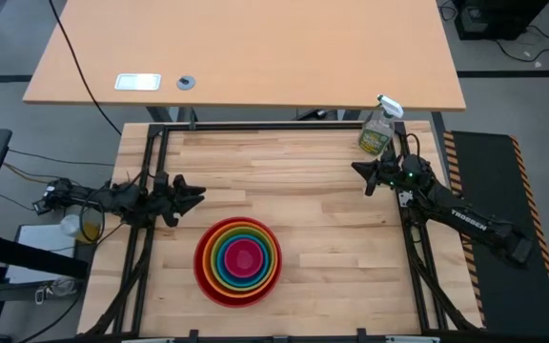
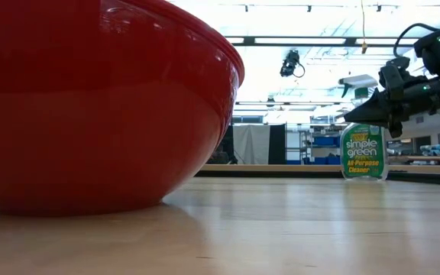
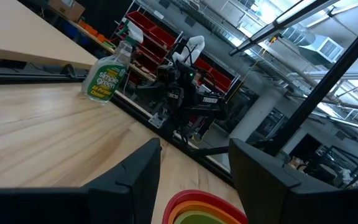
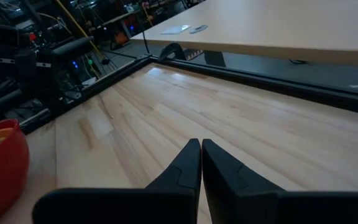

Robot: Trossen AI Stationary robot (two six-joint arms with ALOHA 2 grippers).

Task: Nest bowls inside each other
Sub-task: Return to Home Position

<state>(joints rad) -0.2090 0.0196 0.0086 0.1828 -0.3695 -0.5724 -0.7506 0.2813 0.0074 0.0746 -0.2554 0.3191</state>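
Nearest the front edge of the pale wooden worktop [image 1: 332, 229], a little left of its middle, stood the nested stack of round plastic bowls [image 1: 239, 260]. The large red plastic bowl [image 2: 90, 99] was outermost, and rings of orange, green and blue led in to the small magenta-pink plastic bowl [image 1: 243, 258] at the centre. The nesting looked finished, so what remained was to take both arms home without disturbing it.

Just beyond the stack, toward the left edge, the left gripper [image 1: 198, 198] hung with its fingers spread apart and nothing between them, its tips pointing in over the worktop. It was the closer of the two to the bowls, though clear of them. It would do best to draw straight back toward the left edge, staying raised and away from the red rim.

Farther off, by the right edge, the right gripper [image 1: 355, 169] was pinched closed on nothing, its fingertips meeting. It sat near the clear plastic spray bottle with the green label [image 1: 376, 133], which stood upright at the far right corner. Retreating along its own line would likely serve it best, since a swing toward that corner could tip the bottle.

Behind the worktop's far edge stood a tan desk [image 1: 255, 48], well out of the way.
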